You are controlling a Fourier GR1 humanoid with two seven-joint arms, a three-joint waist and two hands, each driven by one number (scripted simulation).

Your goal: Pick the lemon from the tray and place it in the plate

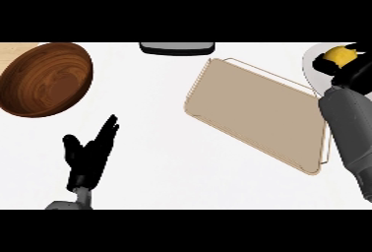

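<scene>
Taking the tan tray (254,110) as the landmark, the brown wooden bowl (45,78) sits farthest to its left, at the counter's left edge and slightly higher in the view. Below the bowl and well left of the tray, the left hand (88,156) rests with its fingers straight and open, pointing up and holding nothing. Just above the tray's upper left corner, a dark grey object (177,47) is cut off by the top of the view. The tray itself lies tilted. At its upper right corner is the pale plate (314,66), and over that plate the right hand (350,69) is curled round the yellow lemon (337,55), its grey forearm running down along the tray's right edge.
</scene>
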